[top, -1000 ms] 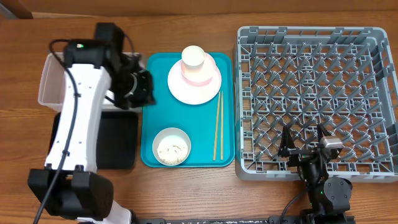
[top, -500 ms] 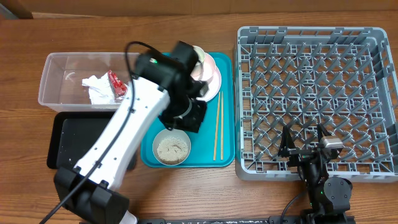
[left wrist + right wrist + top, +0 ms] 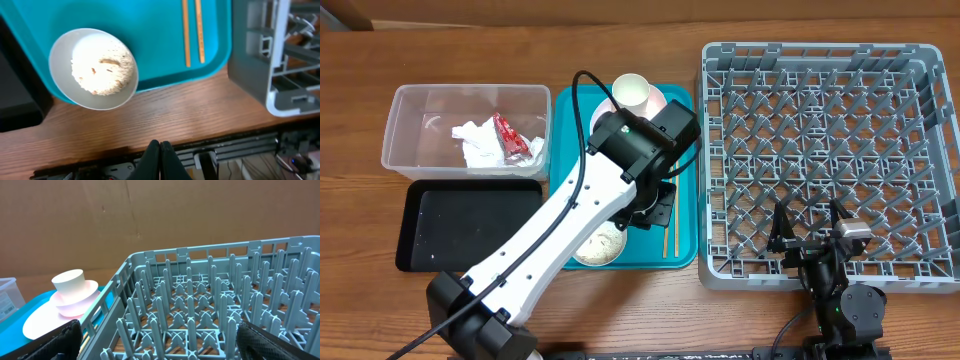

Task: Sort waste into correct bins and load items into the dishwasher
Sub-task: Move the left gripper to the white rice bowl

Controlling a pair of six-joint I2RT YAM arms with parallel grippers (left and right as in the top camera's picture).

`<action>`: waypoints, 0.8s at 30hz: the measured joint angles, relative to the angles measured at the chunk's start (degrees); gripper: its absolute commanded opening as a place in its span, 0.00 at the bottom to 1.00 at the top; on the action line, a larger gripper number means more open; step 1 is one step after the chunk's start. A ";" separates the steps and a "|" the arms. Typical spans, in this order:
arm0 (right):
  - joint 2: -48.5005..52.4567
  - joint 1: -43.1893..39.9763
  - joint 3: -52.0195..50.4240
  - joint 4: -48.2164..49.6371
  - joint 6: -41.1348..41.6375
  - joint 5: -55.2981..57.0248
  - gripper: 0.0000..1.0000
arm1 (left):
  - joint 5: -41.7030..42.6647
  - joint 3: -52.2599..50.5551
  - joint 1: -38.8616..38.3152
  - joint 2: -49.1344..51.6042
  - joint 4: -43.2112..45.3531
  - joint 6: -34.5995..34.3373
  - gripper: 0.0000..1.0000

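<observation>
Rice (image 3: 102,70) lies in the white bowl (image 3: 94,68), which stands on the teal tray (image 3: 160,50) in the corner closest to the black tray (image 3: 470,225). The two chopsticks (image 3: 192,32) lie side by side on the same teal tray, to the right of the bowl and apart from it, along the side that faces the dish rack (image 3: 825,160). The left arm reaches across the teal tray and covers part of the bowl in the overhead view. The left claw (image 3: 160,147) is completely closed, its two fingers are pressed together and there is nothing between them; the wrist view shows it above the wooden counter (image 3: 175,115), with the bowl ahead of it and to the left. At the far end of the teal tray the small white cup (image 3: 632,92) sits on top of the pale pink cup (image 3: 75,304), and both are on the round plate (image 3: 42,324). The clear tub (image 3: 420,110) stands just behind the black tray and contains the crumpled tissue (image 3: 475,148) and the red wrapper (image 3: 508,137), which touch each other. The right claw (image 3: 809,230) rests at the near edge of the dish rack with its fingers spread wide, and it holds nothing.
</observation>
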 measured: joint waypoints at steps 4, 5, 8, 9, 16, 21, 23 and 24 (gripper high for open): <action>0.00 0.00 0.00 0.00 0.00 0.00 1.00 | -1.42 0.00 0.02 0.00 0.00 -1.38 0.04; 0.00 0.00 0.00 0.02 0.00 0.00 1.00 | -1.57 0.00 0.02 0.00 0.00 -1.79 0.04; 0.00 0.00 0.00 0.00 0.02 0.00 1.00 | -1.95 -0.09 0.02 0.00 0.50 -2.73 0.04; 0.00 0.00 0.00 0.02 0.00 -0.02 1.00 | -2.12 -0.35 0.00 0.00 1.03 -3.10 0.04; 0.00 0.00 0.00 0.00 0.02 0.00 1.00 | -2.69 -6.14 0.00 -0.02 5.11 -4.42 0.04; 0.00 0.00 0.00 0.00 0.00 -0.02 1.00 | -2.80 -12.76 0.00 -0.02 9.44 -5.05 0.04; 0.00 0.00 0.00 -0.04 0.00 -0.02 1.00 | -3.15 -14.36 0.00 -0.02 10.49 -5.22 0.04; 0.00 0.00 0.00 0.02 0.00 0.00 1.00 | -3.48 -14.93 0.00 -0.02 10.78 -5.22 0.04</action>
